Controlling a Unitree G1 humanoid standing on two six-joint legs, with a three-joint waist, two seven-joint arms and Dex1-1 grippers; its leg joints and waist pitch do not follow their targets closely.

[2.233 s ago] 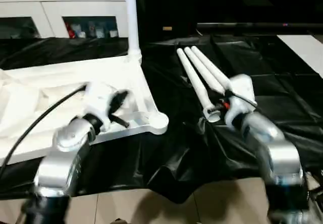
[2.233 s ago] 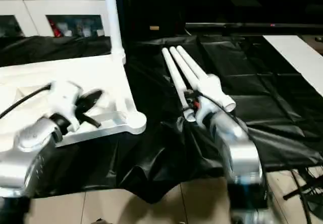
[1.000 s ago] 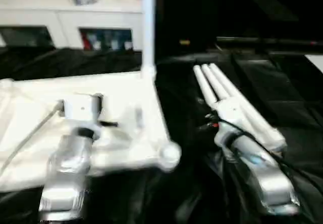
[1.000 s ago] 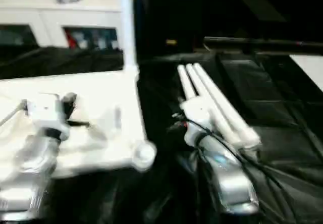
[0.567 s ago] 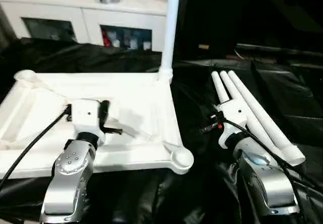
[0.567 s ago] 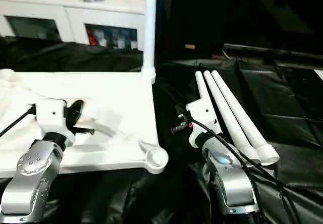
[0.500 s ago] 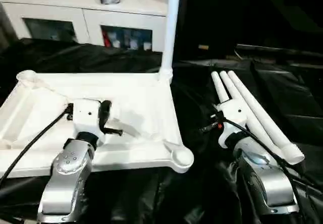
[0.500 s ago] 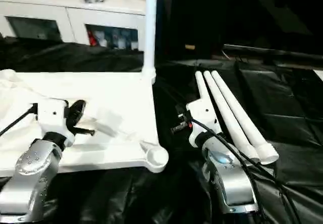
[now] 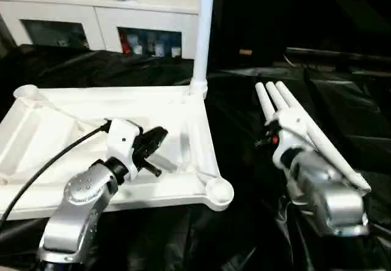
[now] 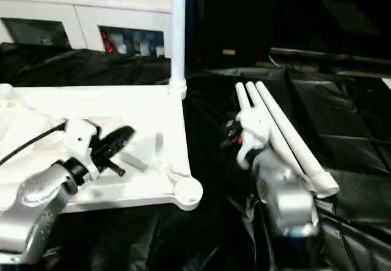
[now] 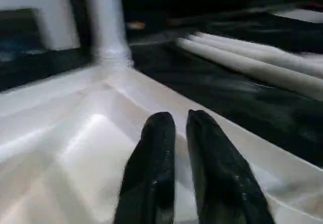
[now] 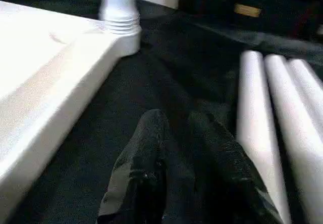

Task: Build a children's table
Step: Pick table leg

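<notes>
- Since half a second ago my left gripper (image 9: pixel 156 138) has swung toward the right edge of the upturned tabletop (image 9: pixel 55 118); its fingers now point at the rim, where before they hung over the ribbed middle. I read that as lining up to steady the top.
- My right gripper (image 12: pixel 176 128) has shifted toward the loose legs (image 10: pixel 287 137). It hovers over the black sheet (image 9: pixel 256 240), just beside the nearest leg, not touching it.
- Both grippers are empty, their fingers nearly together with a slim gap between them.
- Count: one tabletop, lying underside up on the black sheet, left of centre.
- Legs: four in all. One fitted leg (image 9: pixel 204 33) stands upright in the far-right socket; three lie side by side to the right, well apart from the top.
- Sockets I can see: three, two of them empty, including the far-left socket (image 9: pixel 25 91).
- Behind stands a white cabinet (image 9: pixel 91 8) with glass doors.
</notes>
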